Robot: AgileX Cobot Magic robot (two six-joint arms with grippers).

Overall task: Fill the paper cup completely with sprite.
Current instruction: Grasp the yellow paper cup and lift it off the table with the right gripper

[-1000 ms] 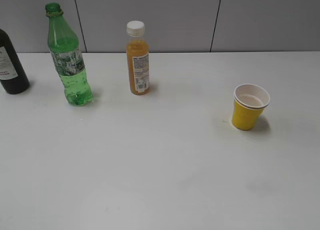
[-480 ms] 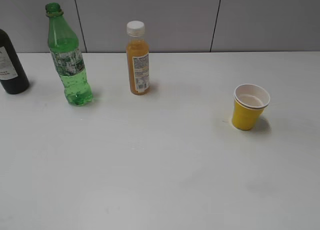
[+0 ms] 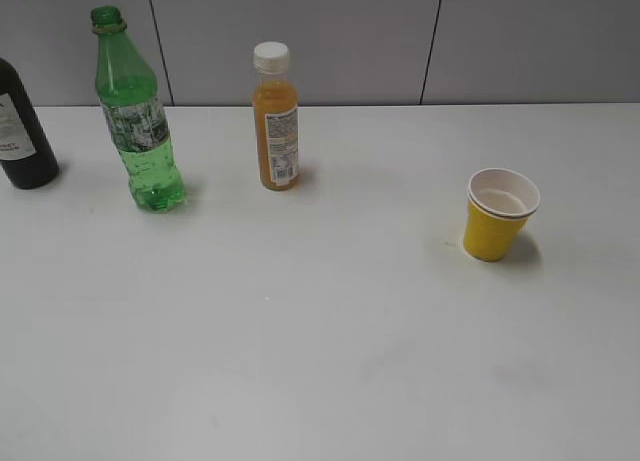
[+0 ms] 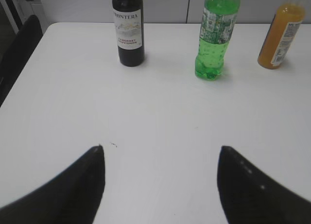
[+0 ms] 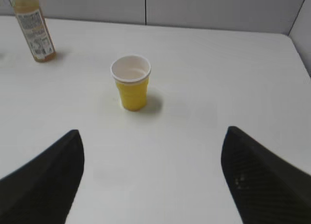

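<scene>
Step in hand: the opening approach, as I judge it. Nothing is gripped, the pour is not begun.

1. Table (image 3: 320,341): white, bears everything listed.
2. Green bottle (image 3: 137,116): holds the sprite (image 3: 152,186), clear liquid low in its base. It stands upright at the far left, cap on, between the dark wine bottle (image 3: 22,131) and the orange juice bottle (image 3: 276,121), apart from both. From my left wrist it sits well ahead and a little right of centre.
3. Paper cup (image 3: 498,214): yellow, upright, on the right of the table, well apart from the bottles. It looks empty.
4. My left gripper (image 4: 160,153): fingers released and spread wide, grasping nothing, hanging over bare table short of the bottles.
5. My right gripper (image 5: 153,136): fingers likewise released and wide, empty, aimed at the cup (image 5: 130,83) but short of it.

Next move calls for: left gripper to go forward, straddle the green bottle's body and close; right likely steadies the cup.
</scene>
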